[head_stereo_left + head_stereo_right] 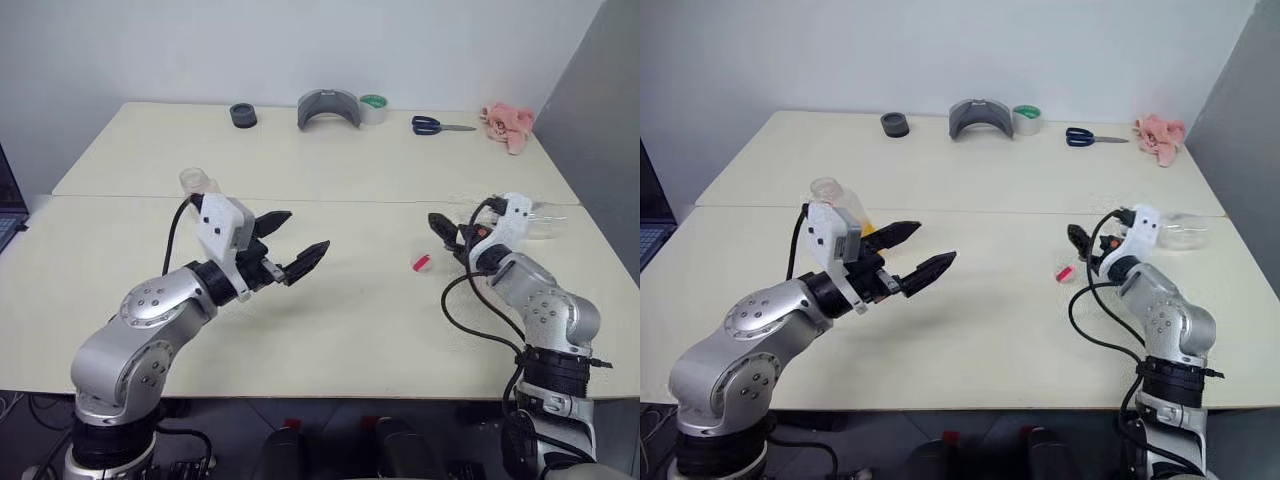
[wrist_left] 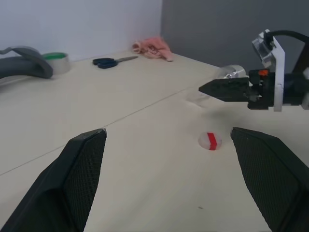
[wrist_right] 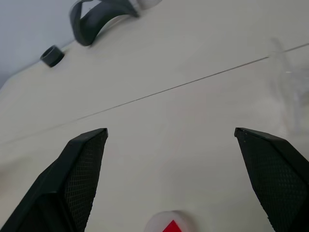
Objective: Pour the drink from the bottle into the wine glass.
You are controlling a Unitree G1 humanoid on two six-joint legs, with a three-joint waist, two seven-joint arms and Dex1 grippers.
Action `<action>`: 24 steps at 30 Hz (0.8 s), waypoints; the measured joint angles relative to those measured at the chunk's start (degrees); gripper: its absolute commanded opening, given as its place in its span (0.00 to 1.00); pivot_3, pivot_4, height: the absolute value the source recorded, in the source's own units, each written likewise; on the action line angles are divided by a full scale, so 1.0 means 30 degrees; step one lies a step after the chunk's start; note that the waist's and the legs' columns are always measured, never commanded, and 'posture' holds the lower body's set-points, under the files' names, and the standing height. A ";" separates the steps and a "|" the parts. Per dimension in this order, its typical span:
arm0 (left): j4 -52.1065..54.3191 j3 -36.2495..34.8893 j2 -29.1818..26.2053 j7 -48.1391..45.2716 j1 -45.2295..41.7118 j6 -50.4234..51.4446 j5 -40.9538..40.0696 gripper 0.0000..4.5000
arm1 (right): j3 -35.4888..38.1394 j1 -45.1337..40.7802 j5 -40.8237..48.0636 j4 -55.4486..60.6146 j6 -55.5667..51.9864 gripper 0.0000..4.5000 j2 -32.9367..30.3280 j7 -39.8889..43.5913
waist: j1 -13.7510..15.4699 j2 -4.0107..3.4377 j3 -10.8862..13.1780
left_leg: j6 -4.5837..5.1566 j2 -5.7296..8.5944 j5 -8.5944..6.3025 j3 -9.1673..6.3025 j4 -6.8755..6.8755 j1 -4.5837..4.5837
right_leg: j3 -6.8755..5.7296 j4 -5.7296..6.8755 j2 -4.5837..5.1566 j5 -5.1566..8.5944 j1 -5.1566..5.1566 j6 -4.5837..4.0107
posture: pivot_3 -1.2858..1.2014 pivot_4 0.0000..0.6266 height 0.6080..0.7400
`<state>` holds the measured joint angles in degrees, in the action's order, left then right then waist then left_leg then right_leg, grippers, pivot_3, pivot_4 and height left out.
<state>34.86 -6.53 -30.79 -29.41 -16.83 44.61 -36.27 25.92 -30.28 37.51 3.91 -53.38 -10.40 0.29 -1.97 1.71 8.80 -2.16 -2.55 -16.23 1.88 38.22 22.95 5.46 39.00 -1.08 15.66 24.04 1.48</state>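
Both sets of fingers stand wide open and empty. Left gripper [image 1: 290, 245] hovers near the bottle [image 1: 830, 196], cap [image 1: 421, 263] off on the desk [image 1: 350, 330]. Right gripper [image 1: 1080, 243] is beside the wine glass [image 1: 1185, 230], seemingly lying down. Advisable: right the glass first, gripping its stem.

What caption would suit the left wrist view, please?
Open left fingers frame a red-and-white cap on the table, right gripper beyond.
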 measured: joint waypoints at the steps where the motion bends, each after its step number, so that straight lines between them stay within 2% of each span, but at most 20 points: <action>1: -0.0108 0.0206 -0.0001 -0.0103 -0.0217 -0.0122 0.0037 0.99 | 0.0806 -0.0257 0.0427 -0.0331 -0.0338 1.00 0.0300 -0.0788 | 0.0003 0.0000 0.0000 | 0.0000 0.0001 0.0000 -0.0003 0.0000 0.0000 | -0.0003 0.0000 0.0000 0.0000 -0.0001 0.0000 | 0.52 0.24 1.00; 6: -0.0747 0.0674 -0.0015 -0.0513 -0.0838 -0.0468 0.0143 0.99 | 0.4076 -0.1413 0.2350 -0.2058 -0.1149 1.00 0.1484 -0.4178 | -0.0049 -0.0014 0.0006 | 0.0001 0.0006 0.0000 0.0009 -0.0014 0.0001 | 0.0006 -0.0003 -0.0001 0.0000 0.0007 0.0000 | 0.52 0.24 1.00; 12: -0.1260 0.0772 -0.0039 -0.0692 -0.1208 -0.0869 0.0421 0.99 | 0.6567 -0.3197 0.3726 -0.4689 0.0404 1.00 0.1453 -0.6127 | -0.0151 -0.0026 0.0013 | 0.0002 0.0014 0.0000 0.0010 -0.0020 0.0002 | 0.0007 -0.0008 -0.0001 0.0000 0.0006 0.0000 | 0.52 0.24 1.00; 24: -0.1266 0.0863 0.0070 -0.0341 -0.1204 -0.0924 0.0639 0.99 | 0.6086 -0.4440 0.3525 -0.9234 0.4227 1.00 0.0231 -0.5377 | -0.0418 -0.0057 0.0031 | 0.0002 0.0003 0.0000 0.0015 -0.0034 0.0003 | 0.0020 -0.0015 0.0006 0.0001 0.0006 0.0001 | 0.52 0.24 1.00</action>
<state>31.06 -3.94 -30.57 -30.43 -20.44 41.84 -34.35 44.17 -43.60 48.09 -23.79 -40.70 -9.70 -15.84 -3.23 1.54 8.90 -2.15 -2.54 -16.23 1.93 38.12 22.96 5.52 38.96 -1.06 15.66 24.05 1.48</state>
